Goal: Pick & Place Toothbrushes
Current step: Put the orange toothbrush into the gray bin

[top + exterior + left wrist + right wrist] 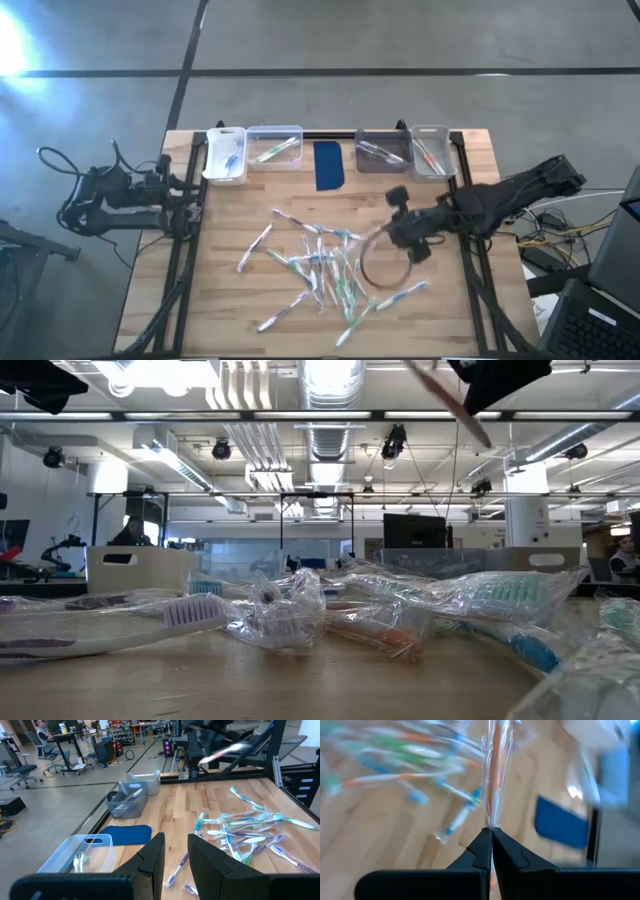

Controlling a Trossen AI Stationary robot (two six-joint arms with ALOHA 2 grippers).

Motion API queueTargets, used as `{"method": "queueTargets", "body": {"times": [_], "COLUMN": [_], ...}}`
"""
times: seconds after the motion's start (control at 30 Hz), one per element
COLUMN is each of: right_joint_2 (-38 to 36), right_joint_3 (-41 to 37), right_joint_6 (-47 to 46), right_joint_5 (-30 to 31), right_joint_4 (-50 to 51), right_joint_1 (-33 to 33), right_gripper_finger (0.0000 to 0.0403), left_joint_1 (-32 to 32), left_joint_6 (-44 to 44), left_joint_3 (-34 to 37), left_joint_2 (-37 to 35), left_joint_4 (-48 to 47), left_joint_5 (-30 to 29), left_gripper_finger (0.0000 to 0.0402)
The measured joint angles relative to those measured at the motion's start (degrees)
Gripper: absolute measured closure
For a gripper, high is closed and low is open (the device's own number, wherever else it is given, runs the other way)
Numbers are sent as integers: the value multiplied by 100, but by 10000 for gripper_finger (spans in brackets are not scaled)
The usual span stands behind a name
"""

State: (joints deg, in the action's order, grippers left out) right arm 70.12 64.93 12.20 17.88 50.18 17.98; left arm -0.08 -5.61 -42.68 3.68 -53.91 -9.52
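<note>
Four bins stand in a row along the far edge of the wooden table (220, 300): a white bin (225, 154), a clear bin (274, 146), a grey bin (382, 150) and a light grey bin (430, 149), each with toothbrushes lying in it, and a dark blue pad (329, 165) lies flat in the gap between the two pairs. Open wood runs between that row and the pile, and more bare wood shows down the table's left side; black frame rails border both side edges. Roughly twenty wrapped toothbrushes (320, 268) lie scattered and overlapping across the middle of the table, too tangled to count exactly, with one blue and white toothbrush (402, 295) lying apart at the right near side of the heap. The right gripper (408, 238) hangs above the table at the right edge of the pile, its fingers pressed together on a wrapped orange toothbrush (493, 765) whose length sticks straight out beyond the fingertips, lifted clear of the brushes below. The left gripper (175, 857) waits over the table's left edge, a little nearer than the bin row, its fingers set narrowly apart with nothing between them, well away from the heap.
</note>
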Motion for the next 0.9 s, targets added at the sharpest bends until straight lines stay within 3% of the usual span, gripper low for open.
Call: {"method": "queueTargets", "body": {"times": [0.23,0.47,0.9], "right_joint_2": [-117,-177,-251], "right_joint_3": [30,31,31], "right_joint_6": [-1322,-1941,-3399], "right_joint_5": [57,428,522], "right_joint_4": [290,949,1812], "right_joint_1": [-964,-2078,-4814], "right_gripper_finger": [395,395,395], "left_joint_1": [-1,-1,-1], "left_joint_6": [0,2,0], "left_joint_3": [0,0,0], "left_joint_2": [0,0,0], "left_joint_4": [0,0,0], "left_joint_5": [0,0,0], "left_gripper_finger": [312,312,312]}}
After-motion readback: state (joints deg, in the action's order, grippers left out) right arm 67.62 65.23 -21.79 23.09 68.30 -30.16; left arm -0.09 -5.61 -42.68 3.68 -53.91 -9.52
